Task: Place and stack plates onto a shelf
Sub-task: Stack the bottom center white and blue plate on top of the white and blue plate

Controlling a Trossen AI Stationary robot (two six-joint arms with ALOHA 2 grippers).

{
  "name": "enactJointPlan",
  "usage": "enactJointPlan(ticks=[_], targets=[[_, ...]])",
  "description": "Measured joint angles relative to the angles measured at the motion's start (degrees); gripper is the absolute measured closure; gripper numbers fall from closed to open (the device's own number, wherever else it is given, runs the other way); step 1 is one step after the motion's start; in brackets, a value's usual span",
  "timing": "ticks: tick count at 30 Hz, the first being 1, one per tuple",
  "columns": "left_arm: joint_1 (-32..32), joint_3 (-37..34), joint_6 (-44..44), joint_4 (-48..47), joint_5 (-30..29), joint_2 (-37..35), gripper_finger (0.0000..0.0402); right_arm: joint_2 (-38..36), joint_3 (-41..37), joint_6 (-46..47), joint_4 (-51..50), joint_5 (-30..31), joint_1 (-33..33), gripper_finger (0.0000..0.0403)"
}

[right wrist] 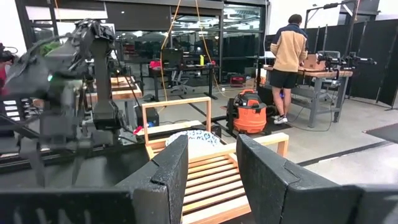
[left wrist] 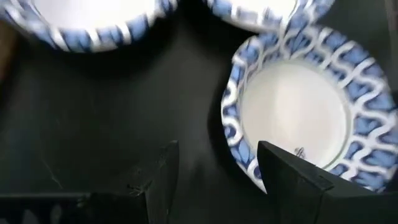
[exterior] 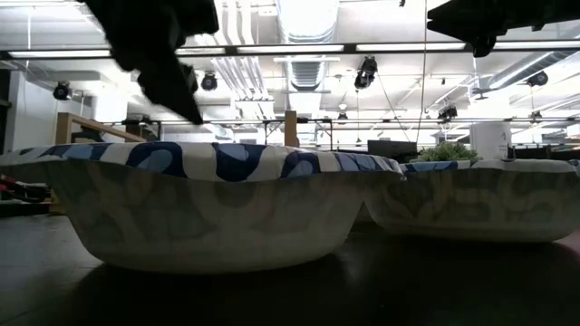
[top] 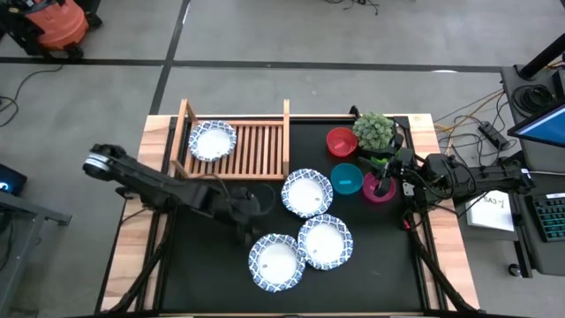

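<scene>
Hovering with its fingers spread wide, the left gripper [top: 250, 212] is hanging over the black table [top: 203, 274] beside three plates [top: 308, 192] lying at about four o'clock from the shelf [top: 252, 148], which is holding one plate [top: 212, 140], while the right gripper [top: 386, 177] is waiting slightly open by the bowls [top: 346, 177].

One plate [top: 213, 140] lying on the wooden shelf [top: 258, 147] at its left end. Three more plates on the black surface [top: 212, 265]: one [top: 307, 192] just below the shelf's right corner, two [top: 325, 242] [top: 276, 261] nearer the front edge, touching. Left gripper [top: 250, 221] over the surface, just left of that trio. Right gripper [top: 385, 177] over the pink bowl [top: 380, 189], beside the red bowl [top: 341, 141], teal bowl [top: 346, 177] and green plant [top: 373, 131].
</scene>
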Motion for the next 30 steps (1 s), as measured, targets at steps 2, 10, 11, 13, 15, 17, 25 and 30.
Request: enactJointPlan(ticks=[2, 10, 11, 13, 15, 17, 25, 30], targets=[[-0.5, 0.0, -1.0, 0.01, -0.64, 2.45, 0.0201, -0.01, 0.0, 0.0, 0.0, 0.0, 0.0, 0.0277], [-0.49, 0.0, -1.04, 1.28, -2.04, 9.32, 0.0201, -0.01, 0.0, 0.63, 0.02, 0.0, 0.0, 0.0277], [-0.49, 0.0, -0.97, 1.39, -2.04, 9.69, 0.0201, -0.01, 0.0, 0.63, 0.02, 0.0, 0.0, 0.0277], [-0.45, 0.0, -0.96, 1.64, -2.04, 10.54, 0.0201, -0.01, 0.0, 0.63, 0.02, 0.0, 0.0, 0.0277], [-0.45, 0.0, -0.96, 1.79, -2.04, 11.29, 0.0201, 0.01, 0.0, 0.61, 0.02, 0.0, 0.0, 0.0277], [-0.45, 0.0, -0.95, 2.28, -2.04, 11.76, 0.0201, 0.14, 0.0, 0.59, 0.02, 0.0, 0.0, 0.0277], [-0.36, 0.0, -1.46, 2.51, -2.04, 11.96, 0.0201, 0.21, 0.0, -0.22, 0.02, 0.0, 0.0, 0.0277], [-0.27, 0.18, -1.8, -1.27, -2.09, 10.23, 0.0201, 0.21, 0.0, -0.22, 0.02, 0.0, 0.0, 0.0277]])
